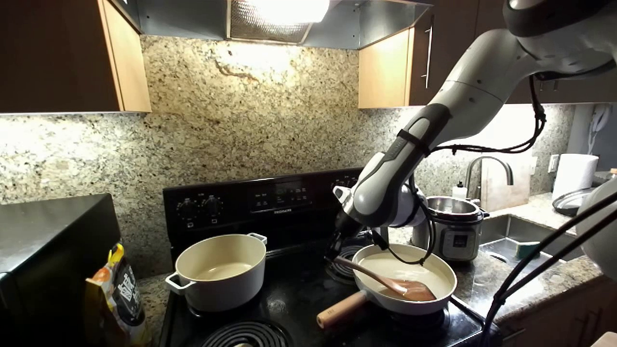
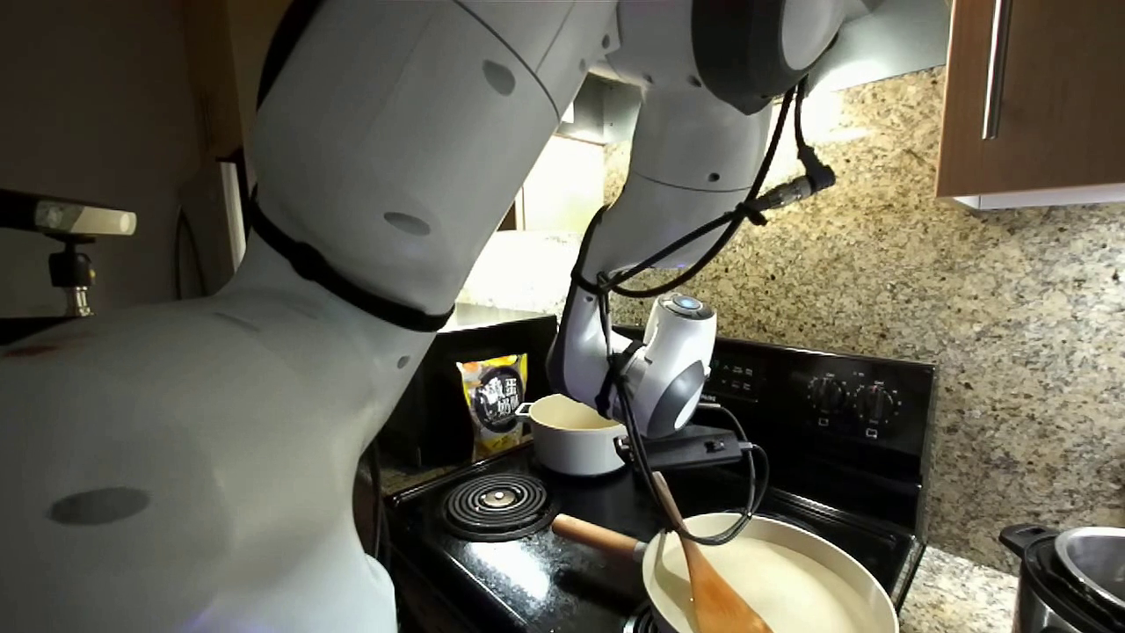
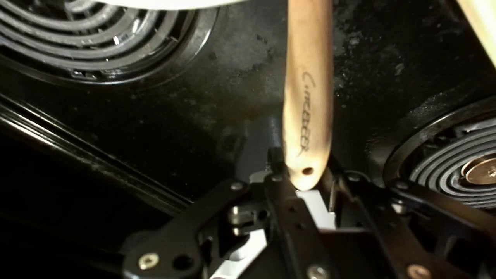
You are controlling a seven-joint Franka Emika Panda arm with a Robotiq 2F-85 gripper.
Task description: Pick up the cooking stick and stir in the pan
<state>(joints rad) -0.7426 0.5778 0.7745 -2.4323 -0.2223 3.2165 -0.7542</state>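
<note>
The cooking stick (image 1: 418, 291) is a reddish-brown wooden spatula, seen in both exterior views (image 2: 722, 603). My gripper (image 1: 332, 254) is shut on its handle end, which shows between the fingers (image 3: 308, 170) in the wrist view with dark lettering and a small hole on the handle (image 3: 310, 97). The stick slopes down over the rim, and its broad blade is inside the pan (image 1: 381, 265). I cannot tell whether the blade touches the bottom. The pan also shows in an exterior view (image 2: 795, 571), with its light-wood handle (image 2: 598, 537). The fingertips are hidden there behind the wrist.
A cream two-handled pot (image 1: 224, 284) stands on the stove left of the pan. A steel-topped cooker (image 1: 460, 236) stands right of it. A yellow and black bag (image 1: 126, 299) leans by a dark box. A black cable (image 1: 409, 261) hangs over the pan. The stove's back panel (image 1: 279, 197) rises behind.
</note>
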